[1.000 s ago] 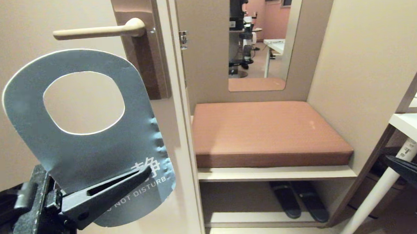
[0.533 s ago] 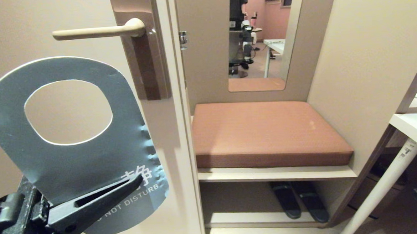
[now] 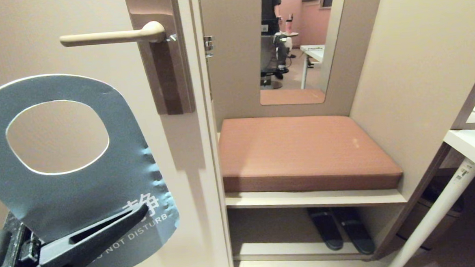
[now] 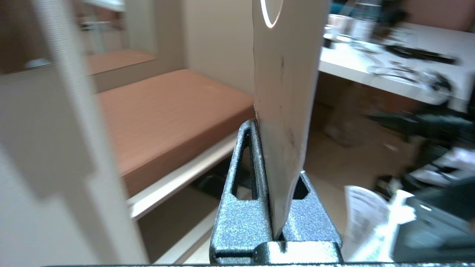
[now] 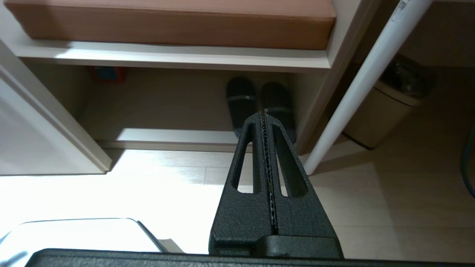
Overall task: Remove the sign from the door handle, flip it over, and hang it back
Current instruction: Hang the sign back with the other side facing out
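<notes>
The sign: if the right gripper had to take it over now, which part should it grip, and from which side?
Probably the free long edge of the sign, between the oval hole and the text, coming from the robot's right. The left gripper already clamps the lower end, and the right gripper, shut and empty, is on that side.

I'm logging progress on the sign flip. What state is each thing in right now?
Sign: off the handle, blue DO NOT DISTURB side facing the head camera, clamped at its lower end.
Door handle: level, bare.
Left tool: shut on the sign, below and left of the handle.
Right tool: shut, empty, low, pointing toward the slippers.
</notes>
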Robot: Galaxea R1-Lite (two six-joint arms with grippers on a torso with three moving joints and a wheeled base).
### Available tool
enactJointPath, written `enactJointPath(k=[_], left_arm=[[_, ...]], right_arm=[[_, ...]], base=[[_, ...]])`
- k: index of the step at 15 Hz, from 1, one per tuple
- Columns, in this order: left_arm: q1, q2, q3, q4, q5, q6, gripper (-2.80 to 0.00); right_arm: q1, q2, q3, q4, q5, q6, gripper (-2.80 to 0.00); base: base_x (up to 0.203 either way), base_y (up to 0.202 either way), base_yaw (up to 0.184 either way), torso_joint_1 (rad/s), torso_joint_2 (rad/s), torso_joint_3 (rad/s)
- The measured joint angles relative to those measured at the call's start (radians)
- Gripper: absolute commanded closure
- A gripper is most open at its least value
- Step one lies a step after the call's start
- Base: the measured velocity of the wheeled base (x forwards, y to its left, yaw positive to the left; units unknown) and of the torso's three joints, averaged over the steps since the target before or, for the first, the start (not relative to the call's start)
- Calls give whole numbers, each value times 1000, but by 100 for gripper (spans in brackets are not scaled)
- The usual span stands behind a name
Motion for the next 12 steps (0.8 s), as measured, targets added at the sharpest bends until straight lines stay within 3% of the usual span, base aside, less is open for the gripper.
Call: enactJointPath(k=[2, 12], left_arm=[[16, -3, 3, 18, 34, 1, 0], [267, -4, -5, 78, 35, 13, 0]], right_arm=[[0, -16, 3, 21, -1, 0, 0], [0, -30, 5, 22, 10, -3, 0]], base=[[0, 0, 0, 0, 0, 0], [0, 0, 0, 0, 0, 0]])
